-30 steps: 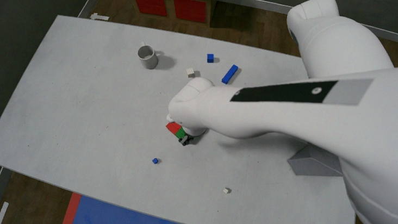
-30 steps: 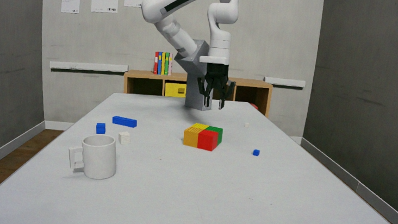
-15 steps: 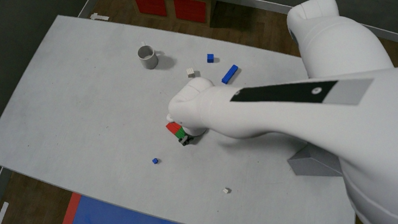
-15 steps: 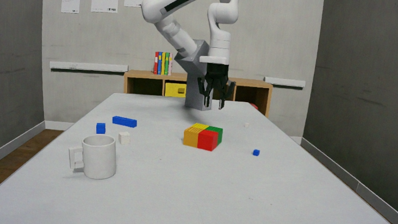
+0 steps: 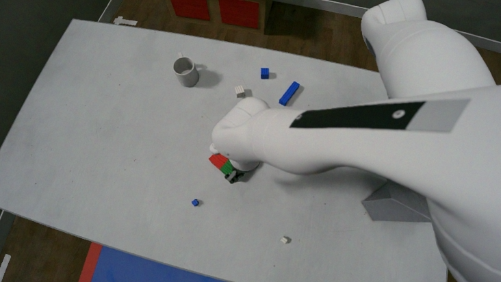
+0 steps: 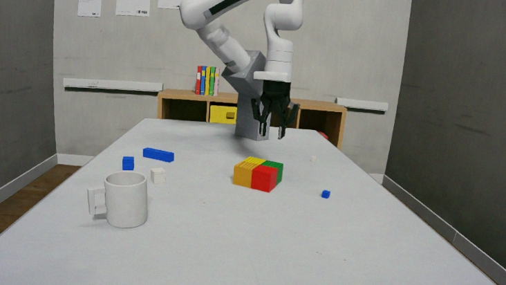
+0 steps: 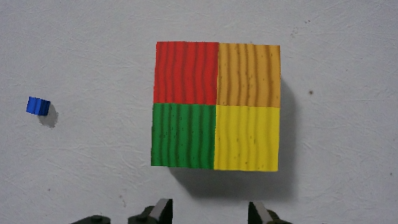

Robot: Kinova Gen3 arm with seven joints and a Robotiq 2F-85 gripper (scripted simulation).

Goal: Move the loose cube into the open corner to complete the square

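Looks like the red [image 5: 218, 160] [image 6: 263, 178] [image 7: 186, 73], green [image 5: 226, 167] [image 6: 279, 171] [image 7: 183, 135], orange [image 6: 242, 175] [image 7: 249, 76] and yellow cubes [image 6: 254, 160] [image 7: 246, 138] already form a square — probably light, stiff wood. Gripper's [image 5: 234, 176] [image 6: 272, 131] [image 7: 210, 212] apart, empty, above the tabletop [image 5: 105, 139] [image 6: 198, 226] [image 7: 340, 190]. If nudging's needed, I'd pinch opposite outer faces — edges well away, blue cube [image 5: 195, 202] [image 6: 325, 194] [image 7: 38, 106] nearest.

My arm reaches in from the table's right edge in the top view, its wrist bent downward over the middle, well inside all four corners. My gripper [image 5: 234, 176] [image 6: 272, 133] [image 7: 210, 209] points down, raised, its fingers parted and empty.
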